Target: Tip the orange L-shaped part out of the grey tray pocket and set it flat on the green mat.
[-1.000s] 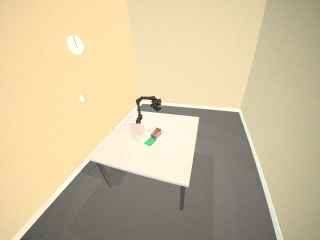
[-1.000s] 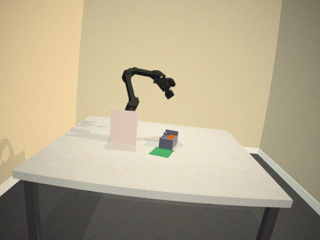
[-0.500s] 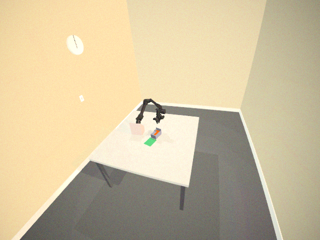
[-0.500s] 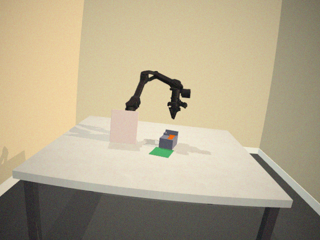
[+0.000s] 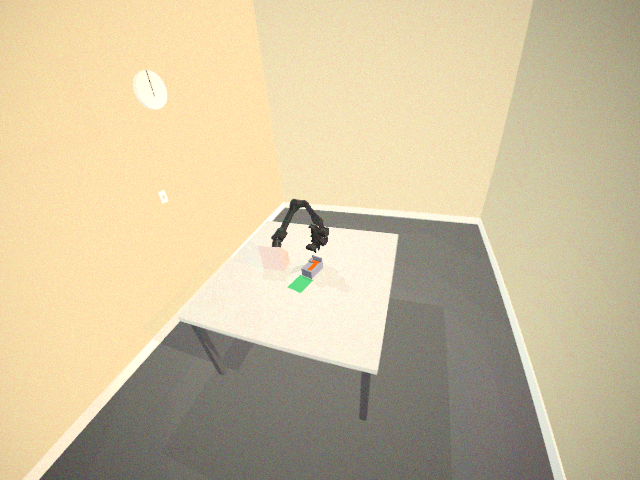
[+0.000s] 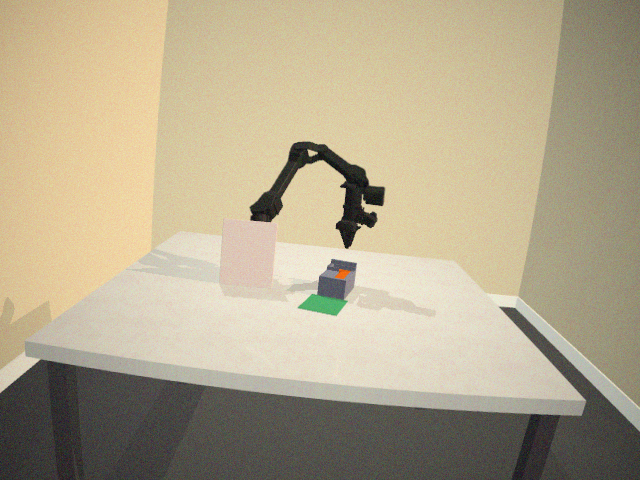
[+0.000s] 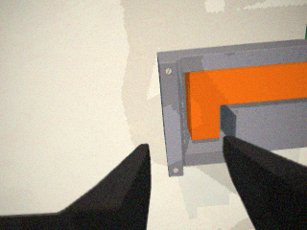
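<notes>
The orange L-shaped part [image 5: 313, 265] [image 6: 342, 274] [image 7: 249, 83] lies in the pocket of the grey tray [image 5: 307, 273] [image 6: 330, 287] [image 7: 170, 115]. Its L-shaped end is at the left in the wrist view, beside the tray's raised end wall; its other end is outside that view. The green mat [image 5: 300, 283] [image 6: 323, 304] lies flat at the tray's near end in the top and exterior views. My gripper [image 5: 312, 250] [image 6: 347, 246] [image 7: 185, 148] points down above the tray's raised-wall end, not touching it. It is partly open, with nothing between the fingertips.
A pale pink upright block [image 5: 273, 258] [image 6: 248, 253] stands on the white table [image 5: 330, 325] [image 6: 289, 351], left of the tray in the top and exterior views and in front of the arm's base. The tray's end wall rises above its top.
</notes>
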You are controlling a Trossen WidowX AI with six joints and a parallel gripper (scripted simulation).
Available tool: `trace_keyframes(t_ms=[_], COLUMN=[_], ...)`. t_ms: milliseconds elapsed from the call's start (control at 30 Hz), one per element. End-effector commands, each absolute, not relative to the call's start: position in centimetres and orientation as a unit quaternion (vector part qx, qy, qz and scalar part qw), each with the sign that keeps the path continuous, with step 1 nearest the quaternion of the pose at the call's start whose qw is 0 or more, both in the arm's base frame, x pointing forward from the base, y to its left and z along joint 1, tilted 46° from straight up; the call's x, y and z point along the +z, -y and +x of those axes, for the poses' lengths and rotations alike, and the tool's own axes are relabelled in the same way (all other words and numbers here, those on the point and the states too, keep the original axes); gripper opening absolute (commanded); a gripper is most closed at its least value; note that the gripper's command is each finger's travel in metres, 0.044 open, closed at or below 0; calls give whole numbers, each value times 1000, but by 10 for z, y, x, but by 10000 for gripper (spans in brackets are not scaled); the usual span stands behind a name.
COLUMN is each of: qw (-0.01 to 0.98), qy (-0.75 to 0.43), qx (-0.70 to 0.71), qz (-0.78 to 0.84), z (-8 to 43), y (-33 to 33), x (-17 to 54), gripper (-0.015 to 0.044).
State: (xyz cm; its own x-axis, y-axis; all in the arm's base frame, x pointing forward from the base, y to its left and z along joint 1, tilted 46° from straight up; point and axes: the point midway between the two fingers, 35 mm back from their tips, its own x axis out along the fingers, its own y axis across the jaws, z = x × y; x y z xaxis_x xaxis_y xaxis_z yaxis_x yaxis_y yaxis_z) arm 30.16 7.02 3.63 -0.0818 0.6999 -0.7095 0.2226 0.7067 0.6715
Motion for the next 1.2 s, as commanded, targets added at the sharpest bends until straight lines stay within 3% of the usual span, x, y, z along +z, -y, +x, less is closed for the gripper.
trace_keyframes(t_ms=[0,133,1167], qw=[587,585,585], qy=[-711,-711,-711], qx=[203,205,205], qz=[330,332,332], z=[297,291,287], y=[-91,-119,-145], x=[15,-10,-35], gripper=[180,180,180])
